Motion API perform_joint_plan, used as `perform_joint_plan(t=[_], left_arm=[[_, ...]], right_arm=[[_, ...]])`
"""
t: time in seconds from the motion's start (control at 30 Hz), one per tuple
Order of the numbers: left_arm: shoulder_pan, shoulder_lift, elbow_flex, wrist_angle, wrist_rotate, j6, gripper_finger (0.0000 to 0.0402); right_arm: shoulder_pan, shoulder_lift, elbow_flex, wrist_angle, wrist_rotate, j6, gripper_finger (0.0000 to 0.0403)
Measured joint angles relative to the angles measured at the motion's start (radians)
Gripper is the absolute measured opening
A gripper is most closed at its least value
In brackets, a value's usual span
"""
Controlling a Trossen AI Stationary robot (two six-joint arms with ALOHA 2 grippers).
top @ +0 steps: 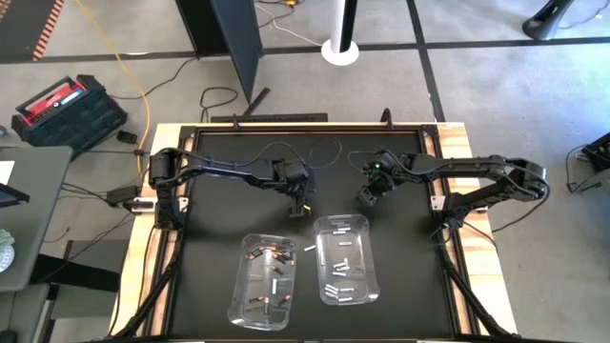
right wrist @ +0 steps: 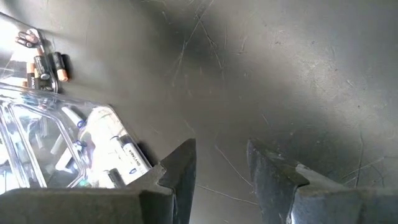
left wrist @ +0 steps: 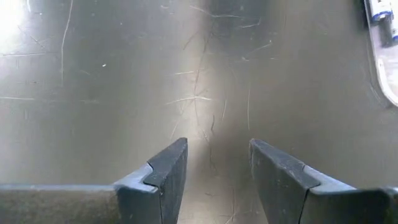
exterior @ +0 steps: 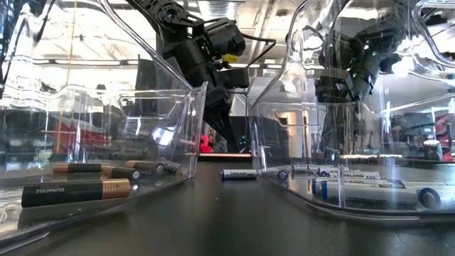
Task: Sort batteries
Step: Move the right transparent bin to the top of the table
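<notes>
Lying nearest the low camera, a black-and-copper Duracell cell [exterior: 75, 191] rests in the left clear bin [top: 235, 291], with more dark cells behind it. The right clear bin [top: 370, 272] holds white cells [exterior: 370, 188] with blue lettering. Between the two bins one white battery [exterior: 239, 173] lies loose on the black table mat [top: 400, 219], just off the right bin's left side toward its far corner and outside both walls. In the high view at least one pale cell [top: 277, 285] also shows among the dark ones in the left bin; whether it is misplaced I cannot tell for sure.

Farther back, the left gripper [top: 300, 205] hangs above the mat just behind the gap between the bins, its fingers [left wrist: 165, 177] parted with nothing between them, only bare scratched mat beneath. The right gripper [top: 367, 195] hovers behind the right bin, its fingers [right wrist: 180, 168] likewise apart and holding nothing.

The sort looks nearly finished, and the step in hand appears to be a fresh pick. The loose white battery seems the obvious target: the next move calls for bringing a gripper down over it, squared across its long axis, closing, then lifting it into the right bin.
</notes>
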Motion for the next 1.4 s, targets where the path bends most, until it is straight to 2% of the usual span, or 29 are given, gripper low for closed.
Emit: perform_joint_plan(t=[0.23, 0.4, 0.5, 0.57, 0.7, 0.8, 1.13, 1.27, 1.4], left_arm=[[0.005, 0.0, 0.066, -0.083, -0.004, -0.067, 0.0169], [0.048, -0.003, 0.149, -0.208, -0.005, -0.152, 0.0169], [0.085, -0.038, 0.143, -0.246, -0.007, -0.23, 0.0169], [0.101, -0.076, 0.122, -0.249, -0.012, -0.292, 0.0169], [0.102, -0.178, 0.072, -0.239, -0.047, -0.412, 0.0169], [0.072, -0.258, 0.024, -0.243, -0.112, -0.498, 0.0169], [-0.135, -0.467, -0.105, -0.267, -0.318, -0.867, 0.0169], [-0.228, -0.499, -0.138, -0.271, -0.381, -1.007, 0.0169], [-0.301, -0.502, -0.166, -0.272, -0.404, -1.111, 0.0169]], right_arm=[[-0.015, -0.002, 0.001, -0.026, -0.003, 0.007, 0.0162], [-0.059, -0.019, 0.017, -0.193, -0.004, 0.007, 0.0162], [-0.071, -0.057, 0.019, -0.288, -0.001, 0.007, 0.0162], [-0.069, -0.107, 0.019, -0.363, 0.032, 0.008, 0.0162], [-0.045, -0.244, 0.019, -0.507, 0.166, 0.062, 0.0162], [-0.015, -0.372, 0.019, -0.593, 0.229, 0.141, 0.0162], [0.182, -0.783, 0.02, -0.722, 0.237, 0.445, 0.0161], [0.283, -0.878, 0.02, -0.736, 0.242, 0.532, 0.0152], [0.372, -0.896, 0.02, -0.72, 0.275, 0.561, 0.0134]])
